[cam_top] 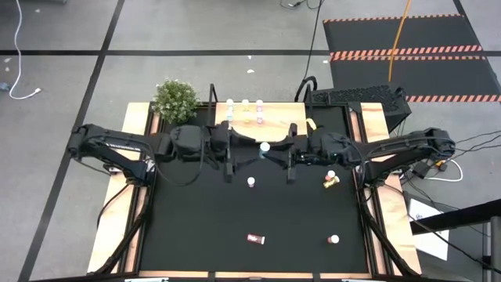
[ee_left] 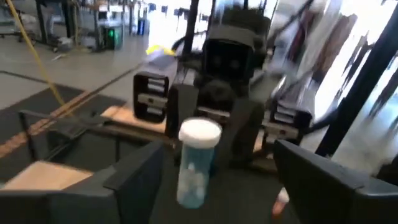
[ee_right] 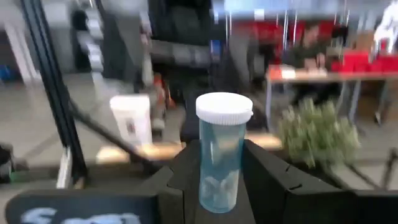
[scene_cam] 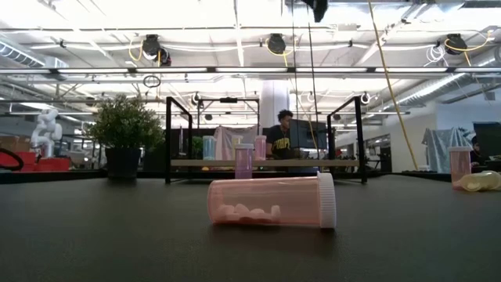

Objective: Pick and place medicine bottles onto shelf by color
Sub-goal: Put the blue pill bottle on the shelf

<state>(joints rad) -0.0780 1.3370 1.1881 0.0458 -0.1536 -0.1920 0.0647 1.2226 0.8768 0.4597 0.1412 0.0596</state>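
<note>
Black mat centre: upright blue bottle point(ee_right: 223, 155) clenched by right gripper point(cam_top: 275, 152), left gripper point(ee_left: 211, 186) released at its 9 o'clock.

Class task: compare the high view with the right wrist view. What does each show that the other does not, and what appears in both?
Only the high view shows the whole black table top, both dark arms meeting near its middle, the light wooden shelf carrying three white-capped bottles, and a maroon-pink bottle lying on its side.

Only the right wrist view shows the right gripper shut on the pale blue white-capped bottle, held upright, and a seated person beyond the table.

Both show that blue bottle, the left gripper facing it with fingers apart, and the green bushy plant.
</note>
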